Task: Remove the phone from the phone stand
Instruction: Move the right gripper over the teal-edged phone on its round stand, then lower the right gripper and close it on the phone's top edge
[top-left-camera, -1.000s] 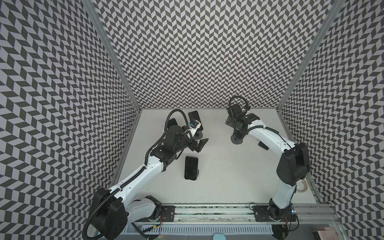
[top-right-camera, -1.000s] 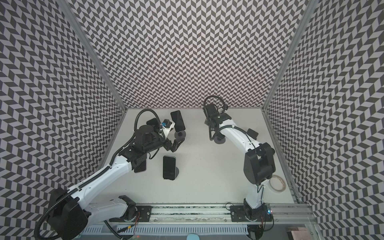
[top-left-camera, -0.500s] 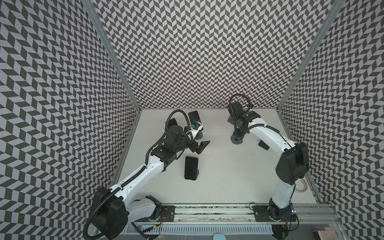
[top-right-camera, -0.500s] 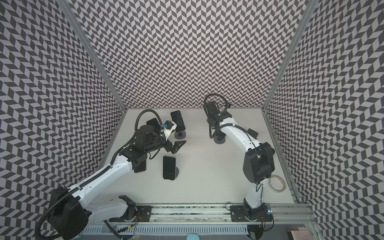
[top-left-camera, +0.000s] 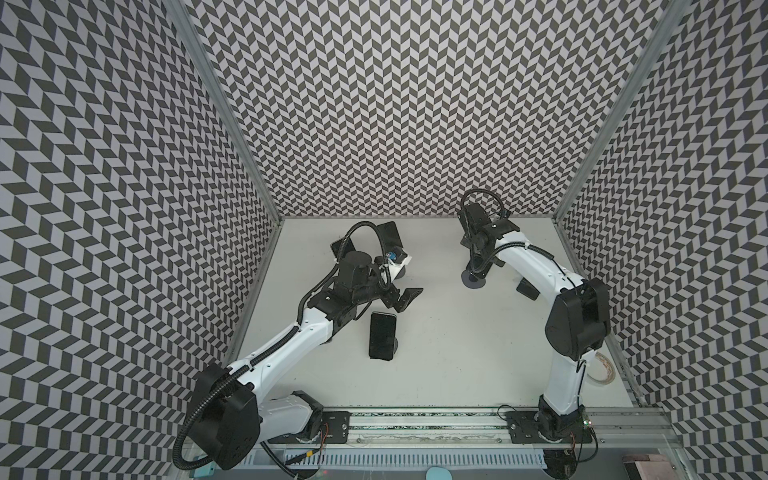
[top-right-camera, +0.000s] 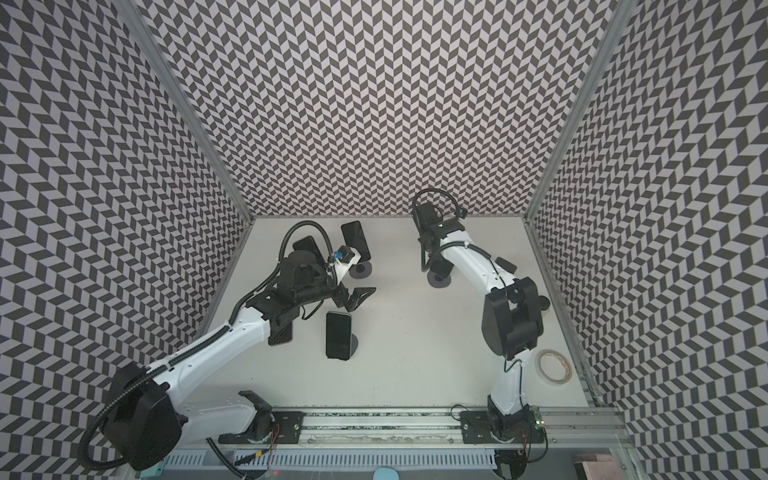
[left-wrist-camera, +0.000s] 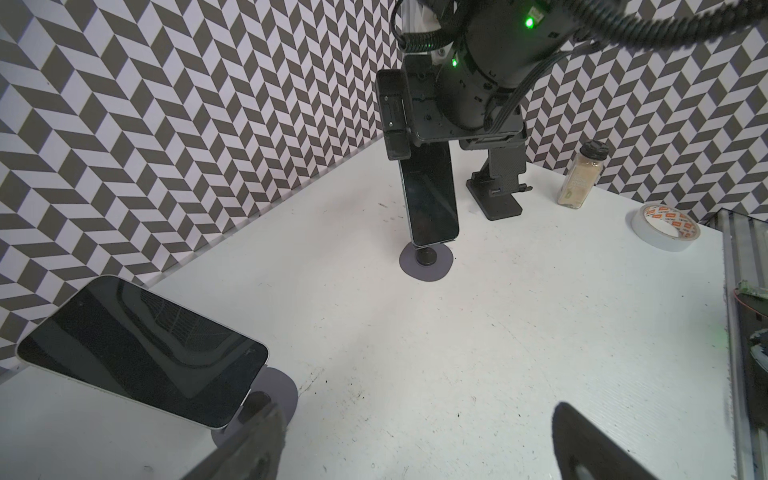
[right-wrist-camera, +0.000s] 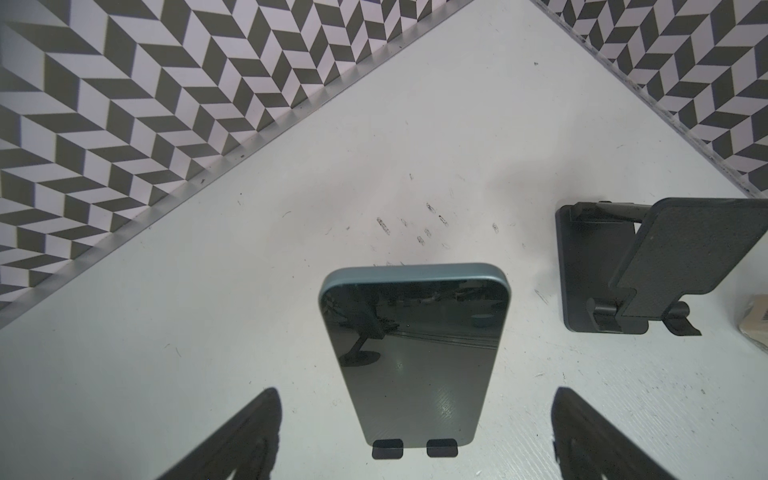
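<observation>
Right arm reaches toward the back of the table, wrist bent straight down. Right gripper hangs over the phone, fingers spread wide either side, clear of it. Phone leans on the phone stand, back of table right of centre, near an empty folding stand. Left arm stretched low; left gripper wide apart, empty, just behind a second phone on its own stand. In both top views the right gripper's fingers and the phone's top are hidden under the wrist, only the phone's lower part and the round base show. Back-left phone partly behind the left arm
</observation>
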